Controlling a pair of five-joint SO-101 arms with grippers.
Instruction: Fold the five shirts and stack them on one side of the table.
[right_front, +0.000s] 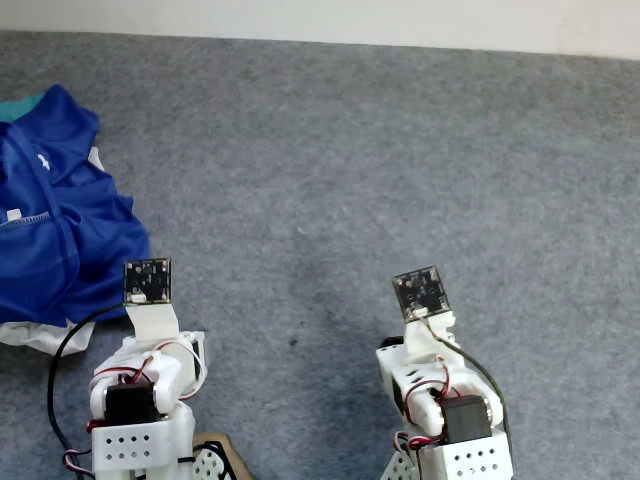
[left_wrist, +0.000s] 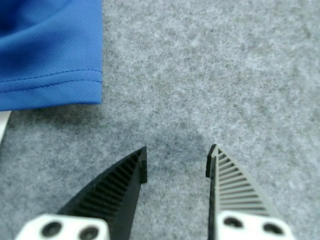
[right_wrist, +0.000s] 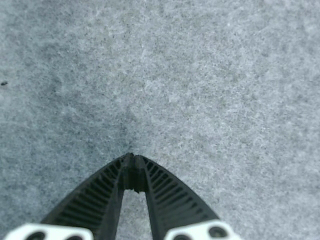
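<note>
**me:** Grey felt tabletop (right_front: 350, 150) with a pale strip of wall (right_front: 400, 20) along the far edge, that's my view today. The blue shirt (right_front: 50, 230) is crumpled in a heap at the table's left edge. It's lying on something white (right_front: 35, 337), and a bit of teal fabric (right_front: 20, 105) pokes out behind. I can't count five shirts from here.

**gearhead_42:** where are the arms?

**me:** Both are at the near edge. The left arm (right_front: 140, 390) sits just beside the heap. The left claw (left_wrist: 178, 155) hangs over bare felt with its jaws parted a fair way and nothing in them. The blue hem (left_wrist: 50, 75) is near the tips but not touching. The right arm (right_front: 445, 400) is well apart from the pile, and the right claw (right_wrist: 134, 159) is pinched fully closed on nothing.

**gearhead_42:** how would you start?

**me:** I reckon the first job is getting the blue one out to the middle and flat. I'd pinch the hem with the left, top layer only, so the white one doesn't tag along. Then I'd open the right and take another edge. The felt looks grabby, so I'd lift rather than drag.

**gearhead_42:** any bins?

**me:** The shirts lie loose right on the felt, not in anything.
</note>
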